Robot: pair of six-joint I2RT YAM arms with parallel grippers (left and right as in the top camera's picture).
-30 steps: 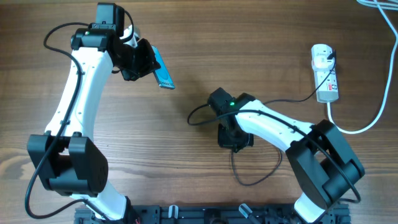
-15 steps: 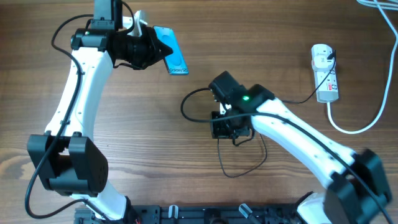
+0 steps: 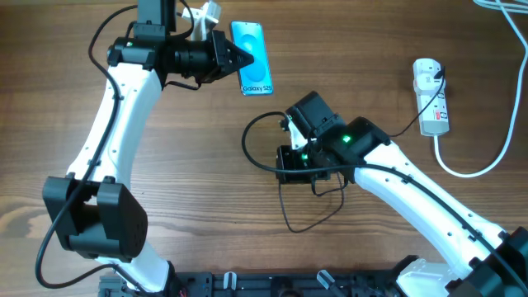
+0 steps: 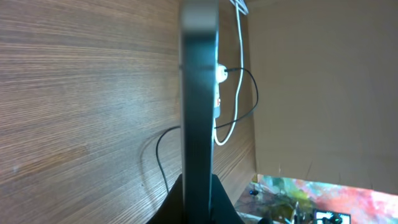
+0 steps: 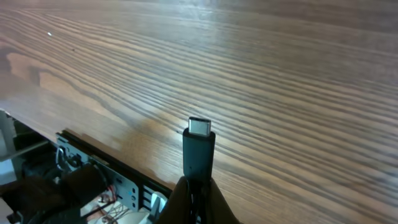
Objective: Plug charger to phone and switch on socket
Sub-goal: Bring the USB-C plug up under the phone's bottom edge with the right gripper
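We see left gripper (image 3: pixel 238 60) clamped on phone (image 3: pixel 254 59) at table's (image 3: pixel 181 165) far side, teal screen facing overhead camera. Left wrist view shows phone edge-on. Right gripper (image 5: pixel 198 190) near table centre pinches charger (image 5: pixel 199 146) just behind plug, metal tip pointing away from fingers. Cable loops under right arm. Socket (image 3: pixel 431 97) lies far right, well apart from both grippers.

Overhead: fixed, looks straight down, far enough back to take in much of the table (image 3: pixel 190 165). Left wrist: tight behind the phone (image 4: pixel 198 93), which it sees edge-on, facing across the table to the socket (image 4: pixel 219 74) near the far right corner. Overhead shares both. Right wrist: tight on the charger (image 5: pixel 199 149) plug, facing the table's near edge.
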